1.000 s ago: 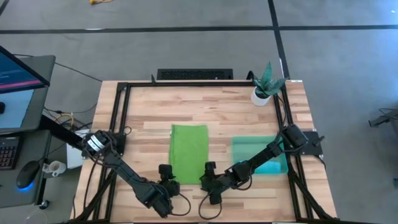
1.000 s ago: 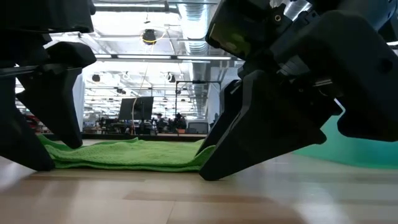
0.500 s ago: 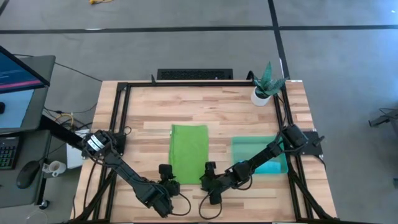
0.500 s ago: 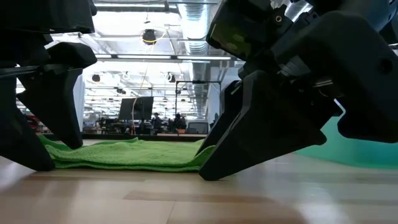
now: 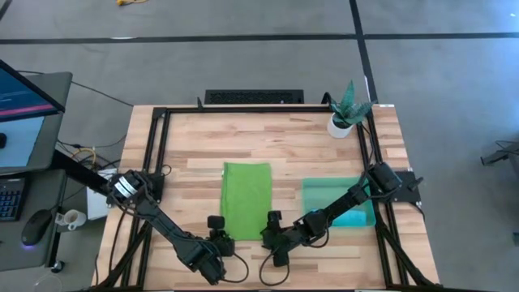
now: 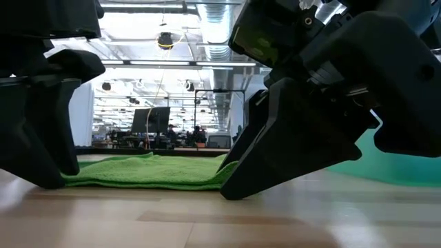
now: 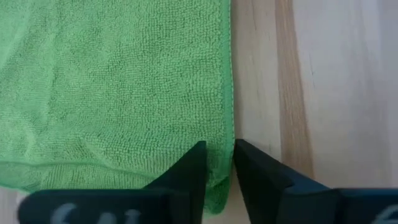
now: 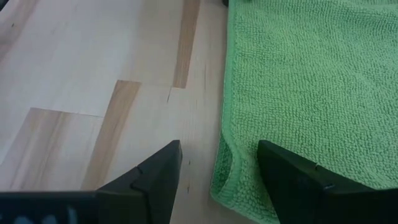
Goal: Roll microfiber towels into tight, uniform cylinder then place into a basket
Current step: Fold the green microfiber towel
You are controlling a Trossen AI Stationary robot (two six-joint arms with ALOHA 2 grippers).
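The lime green towel (image 5: 246, 199) lies flat on the wooden table as a narrow strip running from near to far. My left gripper (image 5: 217, 231) is closing on it at its near left corner (image 7: 219, 168). My right gripper (image 5: 274, 227) stands open at the near right corner. There one finger (image 8: 155, 180) is over bare wood and the other (image 8: 292, 180) is over the cloth, astride the hem (image 8: 222, 155). The teal basket (image 5: 324, 195) sits to the right, and the blue towel (image 5: 357, 217) lies inside it. My left gripper has the green towel's side hem (image 7: 221, 158) between its two fingers (image 7: 186, 177), not yet pinched, close to the near left corner. The fingers slant down from the table's near left side. How many layers they have between them I cannot tell. The cloth still lies flat on the wood.
A potted plant (image 5: 346, 109) in a white pot stands at the far right corner. Black frame rails (image 5: 154, 146) run along the table's edges. Bare wood (image 5: 243, 138) lies beyond the towel's far end.
My left gripper has partly closed its fingers around the green towel's near left corner without shifting place. The towel stays flat and my right gripper stays open.
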